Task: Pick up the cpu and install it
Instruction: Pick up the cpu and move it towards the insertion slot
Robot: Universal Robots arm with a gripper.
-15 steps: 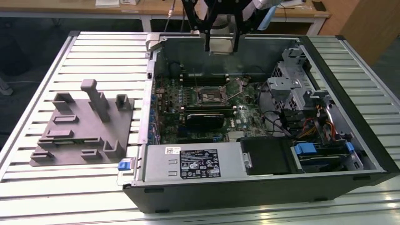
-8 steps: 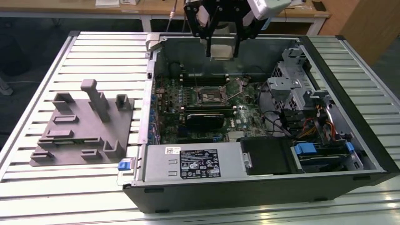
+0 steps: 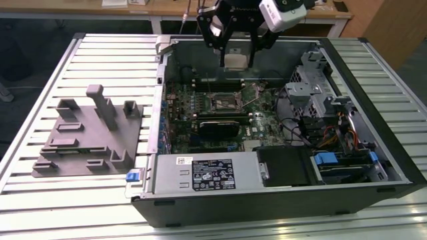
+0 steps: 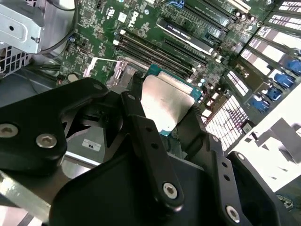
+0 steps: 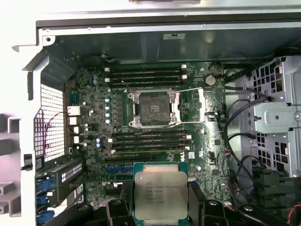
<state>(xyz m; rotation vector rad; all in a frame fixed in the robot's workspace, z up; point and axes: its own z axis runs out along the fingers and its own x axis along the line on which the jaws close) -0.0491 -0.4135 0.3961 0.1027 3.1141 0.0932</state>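
1. Hand (image 3: 237, 54) is closed on the cpu (image 5: 161, 192). Its fingers (image 4: 146, 136) clamp two opposite edges, and the metal top is bare between them.
2. The cpu hangs in the air over the open computer case (image 3: 280, 200), above the motherboard (image 5: 94, 94). It is well apart from the socket (image 5: 153, 108), whose contacts lie uncovered.
3. Handling (judged): light, flat and stiff, with no give under the grip. The metal top looks smooth, so it may slip if the clamp is weak or off-centre.
4. Fragility (judged): the underside contacts and the socket pins are the delicate parts. Tilting or dragging would risk both.
5. Best hold (judged): mid-length on opposite edges, as here, keeping the chip level.
6. The grey fixture block (image 3: 87, 135) stands on the bench (image 3: 100, 60), beside the case on the exterior view's left.
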